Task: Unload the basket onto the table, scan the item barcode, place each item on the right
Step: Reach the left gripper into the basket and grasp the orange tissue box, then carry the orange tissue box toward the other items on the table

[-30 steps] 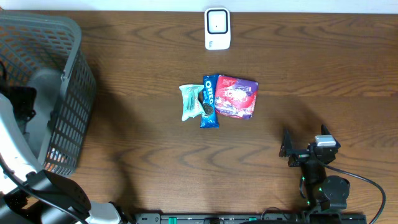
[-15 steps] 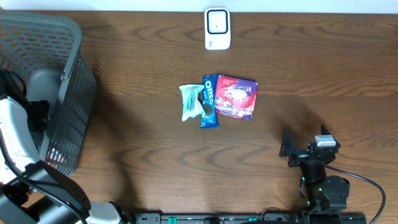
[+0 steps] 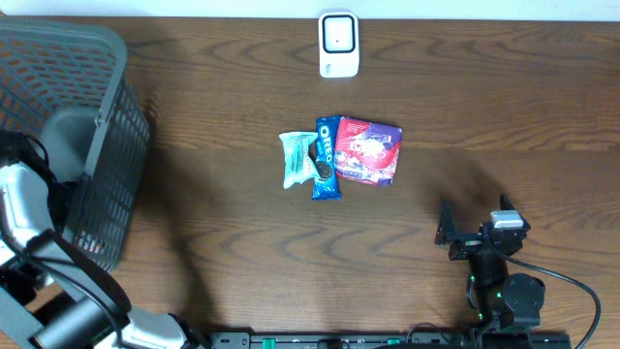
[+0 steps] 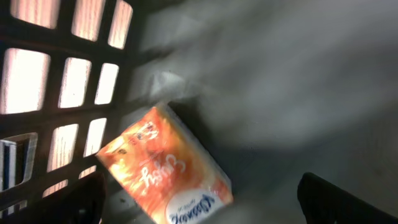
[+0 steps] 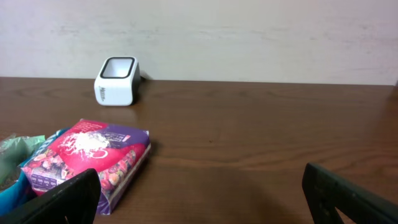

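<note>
- left arm [image 3: 21, 208]: white segment at the lower left edge of the overhead frame, rising from the bottom corner and curving toward the left border.
- left gripper [image 4: 199, 202]: dark fingers [image 4: 68, 199] sit in the two bottom corners of the wrist view, spread wide, gripping nothing.
- right arm [image 3: 499, 276]: folded compactly at the lower right of the overhead frame.
- right gripper [image 5: 202, 199]: spread wide across the bottom of the wrist view, gripping nothing.

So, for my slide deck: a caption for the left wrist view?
Open left fingers above an orange tissue pack lying inside the grey basket.
</note>
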`<control>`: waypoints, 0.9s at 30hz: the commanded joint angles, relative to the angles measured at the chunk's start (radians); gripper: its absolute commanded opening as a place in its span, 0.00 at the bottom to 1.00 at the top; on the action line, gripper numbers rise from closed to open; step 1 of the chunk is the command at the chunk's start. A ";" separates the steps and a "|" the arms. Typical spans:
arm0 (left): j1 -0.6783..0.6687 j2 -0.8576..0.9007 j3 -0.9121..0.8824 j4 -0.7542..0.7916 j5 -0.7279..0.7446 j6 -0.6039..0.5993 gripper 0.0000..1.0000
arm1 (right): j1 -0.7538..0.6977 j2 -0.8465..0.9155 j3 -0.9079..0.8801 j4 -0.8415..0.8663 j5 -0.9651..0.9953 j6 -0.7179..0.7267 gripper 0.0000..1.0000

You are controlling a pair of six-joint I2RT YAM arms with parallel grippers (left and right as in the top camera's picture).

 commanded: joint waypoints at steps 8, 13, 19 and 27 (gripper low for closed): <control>0.003 0.152 -0.009 -0.003 -0.020 -0.011 0.53 | 0.006 -0.002 -0.003 -0.001 0.002 -0.014 0.99; 0.003 0.148 -0.009 -0.018 0.006 0.007 0.08 | 0.006 -0.002 -0.003 -0.001 0.002 -0.014 0.99; 0.003 0.092 0.042 -0.018 0.122 0.012 0.07 | 0.006 -0.002 -0.003 -0.002 0.002 -0.014 0.99; 0.003 -0.247 0.134 0.027 0.257 0.023 0.08 | 0.006 -0.002 -0.003 -0.002 0.002 -0.014 0.99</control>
